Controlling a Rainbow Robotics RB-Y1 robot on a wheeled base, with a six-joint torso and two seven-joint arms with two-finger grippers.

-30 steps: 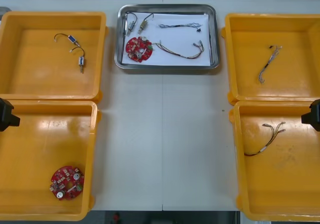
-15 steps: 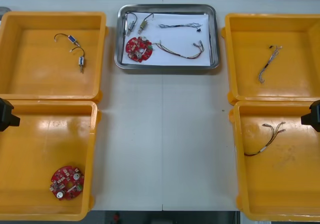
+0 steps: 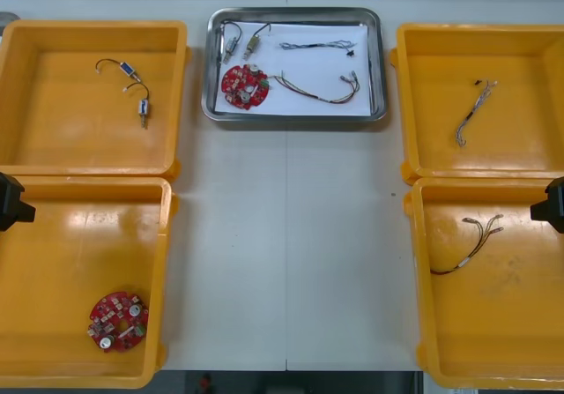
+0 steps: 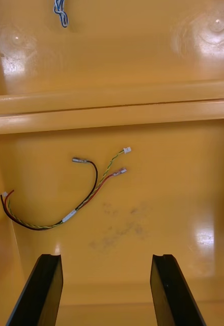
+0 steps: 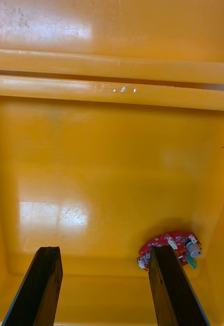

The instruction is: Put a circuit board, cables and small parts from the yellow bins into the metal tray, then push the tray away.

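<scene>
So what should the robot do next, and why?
Probably just rest: the tray already holds a board, cables and small parts at the table's far edge, and the left fingers and right fingers hang open over the near bins.

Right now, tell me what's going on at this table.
Nothing is being handled. The left gripper hovers over the near left bin, jaws open and empty; a spare circuit board lies in that bin. The right gripper hovers over the near right bin, jaws open and empty, with a red and yellow cable lying inside. The metal tray sits at the table's far middle, already holding a loaded circuit board, cables and small metal parts.
</scene>
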